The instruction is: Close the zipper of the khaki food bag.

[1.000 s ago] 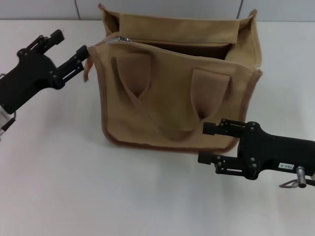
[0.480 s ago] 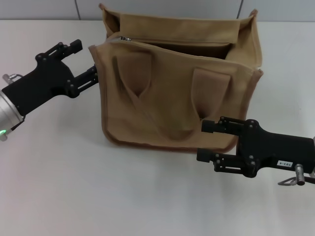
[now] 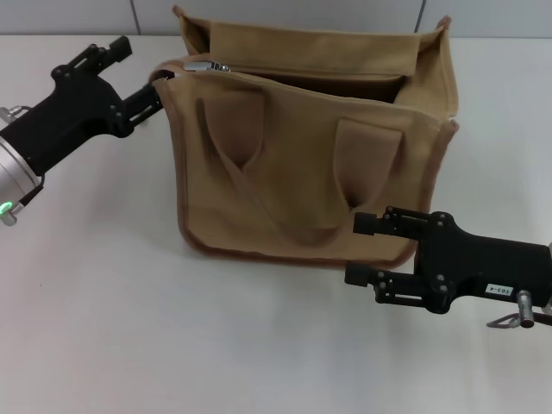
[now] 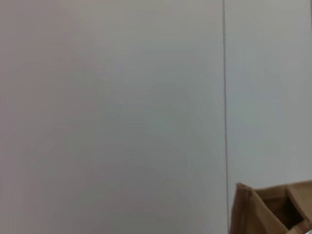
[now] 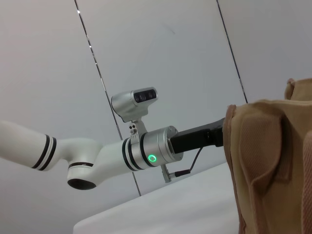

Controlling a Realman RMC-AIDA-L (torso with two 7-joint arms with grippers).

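The zipper [image 3: 259,69] runs along the top of the khaki food bag [image 3: 310,164], its silver pull [image 3: 207,65] parked at the bag's 10 o'clock corner in the head view; the mouth gapes open from there toward 2 o'clock, so closure is not yet begun. The bag stands at the 12 o'clock side of the white tabletop [image 3: 129,328], leaning toward the robot. The left hand [image 3: 152,93] sits at that same corner, at 9 o'clock of the bag, its fingers open, only the lower tip at the edge piping; it grips no cloth yet, and that tip is hidden behind the fabric. The right hand [image 3: 360,250] hovers at the bag's 5 o'clock lower edge, fingers spread, holding nothing. Risk: the soft bag may drag or topple if the pull is drawn without a firm anchor, and slack tape could jam the slider. The left wrist view shows only wall and a bag corner; the zipper's far end is hidden.
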